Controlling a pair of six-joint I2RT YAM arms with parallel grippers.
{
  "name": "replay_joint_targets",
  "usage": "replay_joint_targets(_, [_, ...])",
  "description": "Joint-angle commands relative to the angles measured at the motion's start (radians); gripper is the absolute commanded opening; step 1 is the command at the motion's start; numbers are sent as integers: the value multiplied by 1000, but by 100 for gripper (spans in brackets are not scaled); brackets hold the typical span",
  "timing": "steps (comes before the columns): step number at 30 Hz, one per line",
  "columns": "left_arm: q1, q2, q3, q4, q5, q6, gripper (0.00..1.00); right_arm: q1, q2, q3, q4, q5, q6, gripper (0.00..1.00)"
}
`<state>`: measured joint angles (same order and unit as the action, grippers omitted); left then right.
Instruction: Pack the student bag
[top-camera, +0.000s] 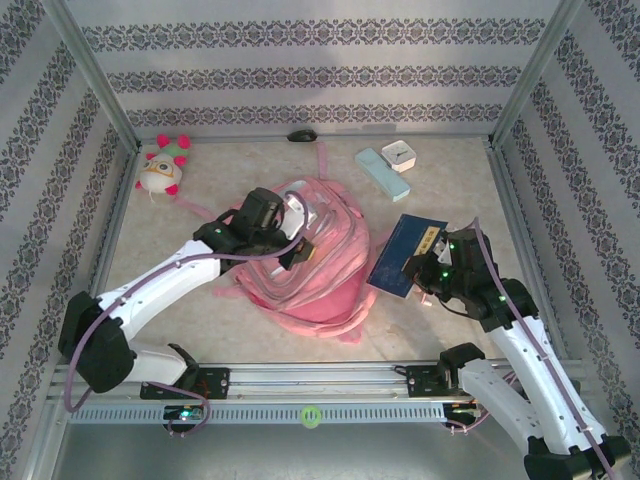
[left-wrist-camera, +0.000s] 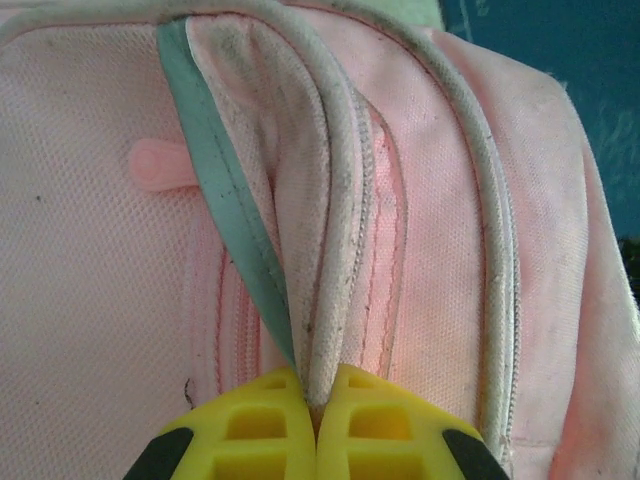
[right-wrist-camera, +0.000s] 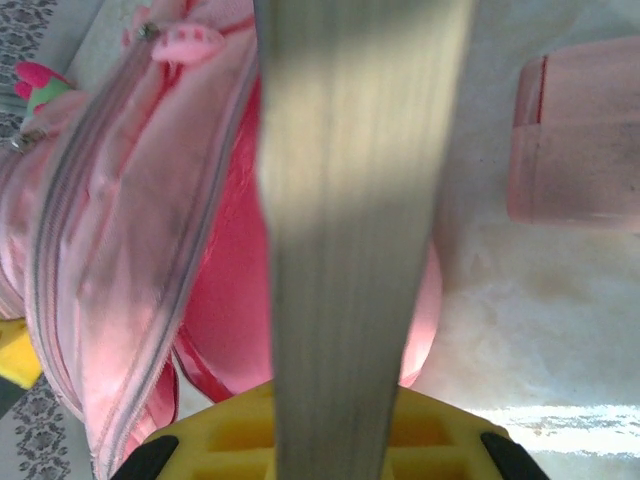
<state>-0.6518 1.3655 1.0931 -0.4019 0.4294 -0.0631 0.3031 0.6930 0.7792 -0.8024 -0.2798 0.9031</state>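
The left claw (left-wrist-camera: 316, 405) is clamped tight on a grubby piped seam of the large pink fabric backpack (top-camera: 318, 285), beside a teal binding strip (left-wrist-camera: 215, 170) and a zipper track. Folds hide the backpack's inside, so I cannot tell what it holds. The right claw (right-wrist-camera: 330, 425) is clamped on a dark blue hardcover book (top-camera: 398, 252), its pale page edges running up between the yellow fingers (right-wrist-camera: 230, 440). The backpack lies mid-way across the beige desk (top-camera: 230, 180), under the left claw and just left of the right claw and its book. Near the far wall rest a white-and-pink plush toy (top-camera: 163, 165), a pale green oblong case (top-camera: 382, 172) and a small white box (top-camera: 400, 153)
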Motion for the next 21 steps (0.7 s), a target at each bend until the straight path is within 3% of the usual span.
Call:
replay_joint_targets(1, [-41,9,72,188,-31,-143,0,24,-23,-26,53,8,54,0])
replay_joint_targets(8, [-46,-7,92,203,-116,-179,0,91,-29,-107,203,-14,158,0])
replay_joint_targets(14, [-45,-26,112,194,-128,-182,0,204,40,-252,614,1,320,0])
replay_joint_targets(21, [-42,-35,115,196,-126,-186,0,298,238,-294,934,37,392,0])
